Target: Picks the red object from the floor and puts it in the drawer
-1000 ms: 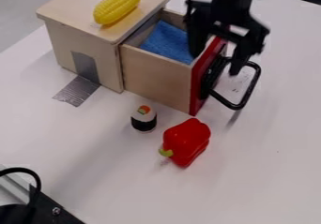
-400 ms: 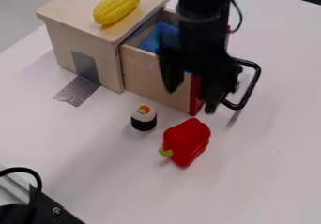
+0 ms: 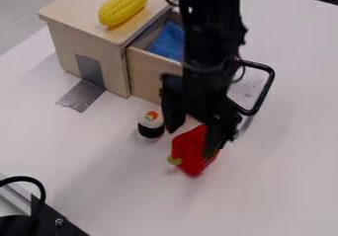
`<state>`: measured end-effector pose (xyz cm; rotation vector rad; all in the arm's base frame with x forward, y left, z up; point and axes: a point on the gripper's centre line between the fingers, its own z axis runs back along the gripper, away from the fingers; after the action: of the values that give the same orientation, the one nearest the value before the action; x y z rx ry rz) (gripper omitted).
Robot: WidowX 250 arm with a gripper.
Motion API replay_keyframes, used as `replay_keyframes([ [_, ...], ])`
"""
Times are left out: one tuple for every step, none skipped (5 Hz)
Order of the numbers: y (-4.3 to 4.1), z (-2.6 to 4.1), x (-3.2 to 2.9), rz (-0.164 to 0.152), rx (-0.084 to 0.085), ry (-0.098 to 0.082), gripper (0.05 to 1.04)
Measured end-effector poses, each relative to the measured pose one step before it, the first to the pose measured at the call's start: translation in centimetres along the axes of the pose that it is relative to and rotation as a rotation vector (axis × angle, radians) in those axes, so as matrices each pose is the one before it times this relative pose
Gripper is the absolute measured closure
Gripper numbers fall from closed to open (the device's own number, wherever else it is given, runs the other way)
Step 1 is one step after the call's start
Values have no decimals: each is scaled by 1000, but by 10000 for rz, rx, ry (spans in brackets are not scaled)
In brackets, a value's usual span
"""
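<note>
Because the red pepper [image 3: 188,158] looks like light, slick, stiff plastic, the fingers [image 3: 173,114], spread wide and holding nothing, should close across its plump middle.

Corn [image 3: 123,6] on cabinet [image 3: 76,5] — pepper [image 3: 188,152] before drawer [image 3: 145,74], probably cloth [image 3: 169,41] inside.
</note>
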<state>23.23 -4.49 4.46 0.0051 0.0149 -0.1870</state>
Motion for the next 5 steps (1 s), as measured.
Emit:
replay_keyframes([
  [209,-1570,-198,-254,226,519,85],
  [-264,-573,385,-139,153,98,85],
  [-118,-294,336,-91,152,80,127],
  [-421,141,205,-63,2,-70,208],
  [-571,1178,471,-187,27,-244,208],
])
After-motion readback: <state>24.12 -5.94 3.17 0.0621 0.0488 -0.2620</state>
